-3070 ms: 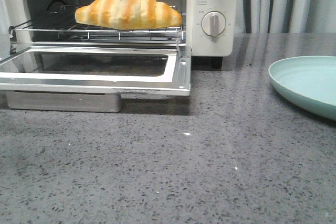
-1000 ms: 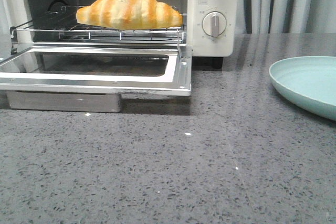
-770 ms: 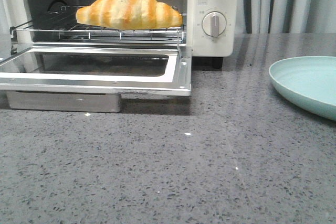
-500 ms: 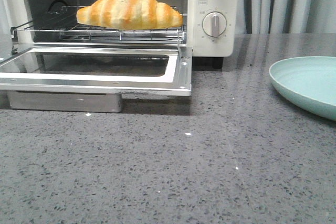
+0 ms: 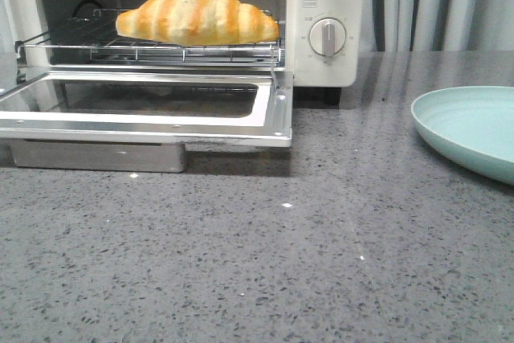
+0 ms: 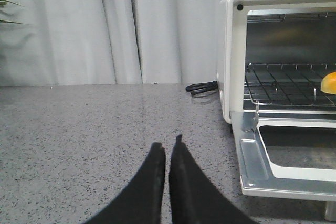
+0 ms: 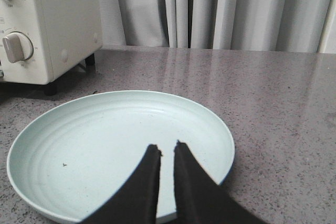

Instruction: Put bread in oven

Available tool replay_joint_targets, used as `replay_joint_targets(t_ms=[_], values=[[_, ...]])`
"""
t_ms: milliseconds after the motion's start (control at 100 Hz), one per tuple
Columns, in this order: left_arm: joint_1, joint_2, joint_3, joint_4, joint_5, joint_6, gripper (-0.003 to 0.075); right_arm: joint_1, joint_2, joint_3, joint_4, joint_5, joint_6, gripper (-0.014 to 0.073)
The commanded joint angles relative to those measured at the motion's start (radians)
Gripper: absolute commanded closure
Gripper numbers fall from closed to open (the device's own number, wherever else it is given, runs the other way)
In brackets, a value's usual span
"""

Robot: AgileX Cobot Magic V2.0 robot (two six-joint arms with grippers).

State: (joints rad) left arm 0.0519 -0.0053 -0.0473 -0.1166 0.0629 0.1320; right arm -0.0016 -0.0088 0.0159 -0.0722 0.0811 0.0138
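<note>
The bread (image 5: 197, 14), golden-orange with paler ridges, lies on the wire rack (image 5: 144, 47) of the cream-white oven (image 5: 325, 70), whose glass door (image 5: 152, 110) is folded down flat. One end of the bread (image 6: 329, 83) shows in the left wrist view. My left gripper (image 6: 168, 146) is shut and empty, over the bare counter left of the oven (image 6: 231, 61). My right gripper (image 7: 167, 149) is shut and empty, above the pale green plate (image 7: 63, 145). Neither gripper appears in the front view.
The plate (image 5: 470, 130) sits on the grey speckled counter (image 5: 265, 263) to the right of the oven. A black power cable (image 6: 202, 88) lies behind the oven's left side. Grey curtains (image 7: 220, 9) hang behind the counter.
The rack and bread have not shifted since the earliest frame. Nothing has moved.
</note>
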Motion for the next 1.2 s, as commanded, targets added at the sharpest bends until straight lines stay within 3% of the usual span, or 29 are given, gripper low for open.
replay_joint_targets(t_ms=[0,400,540,810,1190], values=[[0.002,-0.031,-0.028,-0.009,-0.095,-0.002,0.0740,-0.003,-0.024,0.009,-0.011,-0.075,-0.002,0.0556],[0.002,-0.031,-0.003,-0.009,-0.097,-0.002,0.0740,-0.003,-0.024,0.009,-0.011,-0.075,-0.002,0.0556],[0.002,-0.031,0.061,-0.005,-0.193,-0.002,0.0740,-0.003,-0.024,0.009,-0.011,-0.075,-0.002,0.0556],[0.002,-0.031,0.074,0.220,-0.229,-0.161,0.0740,-0.003,-0.024,0.009,-0.011,-0.075,-0.002,0.0556],[0.002,-0.031,0.076,0.146,-0.092,-0.132,0.0740,-0.003,-0.024,0.009,-0.011,-0.075,-0.002,0.0556]])
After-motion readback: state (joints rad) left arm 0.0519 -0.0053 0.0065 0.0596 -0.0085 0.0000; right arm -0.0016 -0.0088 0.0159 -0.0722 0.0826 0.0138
